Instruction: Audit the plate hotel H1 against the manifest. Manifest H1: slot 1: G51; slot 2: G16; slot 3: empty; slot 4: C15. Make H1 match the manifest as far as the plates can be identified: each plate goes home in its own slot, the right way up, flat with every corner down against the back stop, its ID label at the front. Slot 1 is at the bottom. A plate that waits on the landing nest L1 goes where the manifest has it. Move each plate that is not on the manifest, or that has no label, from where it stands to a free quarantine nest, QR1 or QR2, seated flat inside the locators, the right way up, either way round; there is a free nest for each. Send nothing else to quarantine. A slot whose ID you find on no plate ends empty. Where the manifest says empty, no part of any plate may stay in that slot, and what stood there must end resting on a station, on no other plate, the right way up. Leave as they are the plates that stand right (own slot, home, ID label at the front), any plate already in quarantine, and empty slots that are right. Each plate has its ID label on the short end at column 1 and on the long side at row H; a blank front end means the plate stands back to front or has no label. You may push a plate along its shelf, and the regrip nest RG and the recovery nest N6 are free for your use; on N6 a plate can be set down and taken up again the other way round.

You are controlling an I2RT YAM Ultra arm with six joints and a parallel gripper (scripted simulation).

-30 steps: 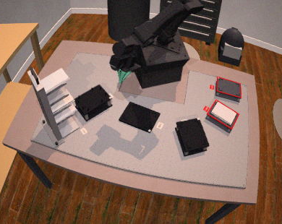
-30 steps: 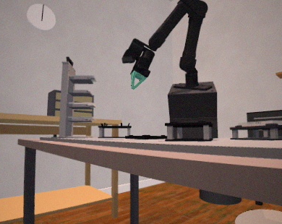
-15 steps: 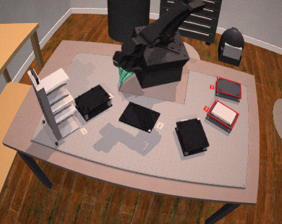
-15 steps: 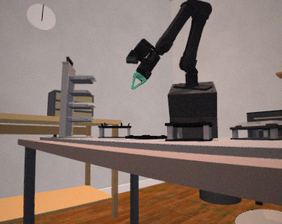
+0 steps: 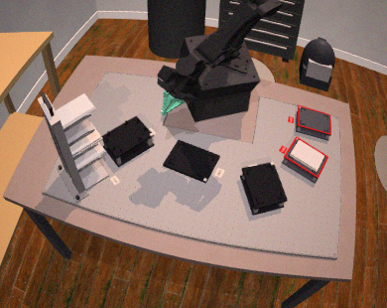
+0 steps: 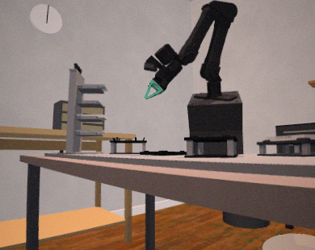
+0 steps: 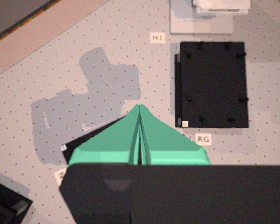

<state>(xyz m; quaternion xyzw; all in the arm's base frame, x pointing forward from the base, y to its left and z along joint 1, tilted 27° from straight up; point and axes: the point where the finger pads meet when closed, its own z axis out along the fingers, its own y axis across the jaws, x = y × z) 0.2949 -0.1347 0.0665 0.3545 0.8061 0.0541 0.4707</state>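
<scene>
The black arm (image 6: 209, 36) rose from its pedestal, folded at the elbow and reached forward and down, its wrist tilted downward, with the green-fingered gripper (image 6: 152, 92) fully closed on nothing, held high in the air.

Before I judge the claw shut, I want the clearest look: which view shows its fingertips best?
The wrist view: the claw fills the frame, green fingers pressed together, nothing between. The exterior view shows it small, from the side, raised. The top view has it half hidden under the arm.
</scene>
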